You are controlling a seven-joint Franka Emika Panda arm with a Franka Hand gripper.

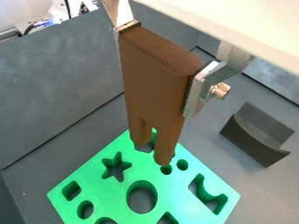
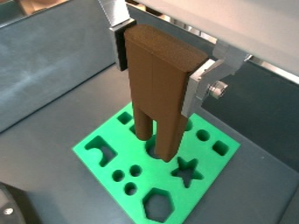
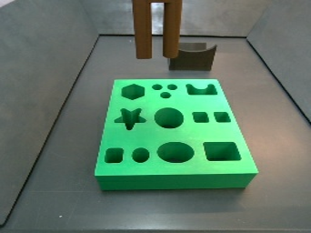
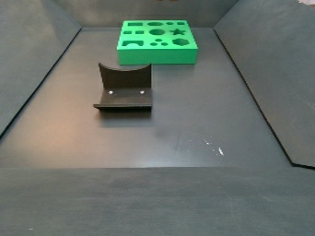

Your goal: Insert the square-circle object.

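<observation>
In both wrist views my gripper (image 1: 163, 66) pinches the square-circle object (image 1: 155, 87), prongs down above the green board (image 1: 87, 188). In a side view it hangs over the board's far edge (image 3: 170, 85); misaligned prongs could jam against the rim.

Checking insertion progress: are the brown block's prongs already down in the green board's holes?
No: in a side view the square-circle object, held by the hand, hangs above the green board.

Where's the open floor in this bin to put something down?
Widest bare floor lies on the near side of the dark notched block. Narrower strips flank the green board. Above the board it's crowded: the pincer holds the square-circle object there.
</observation>
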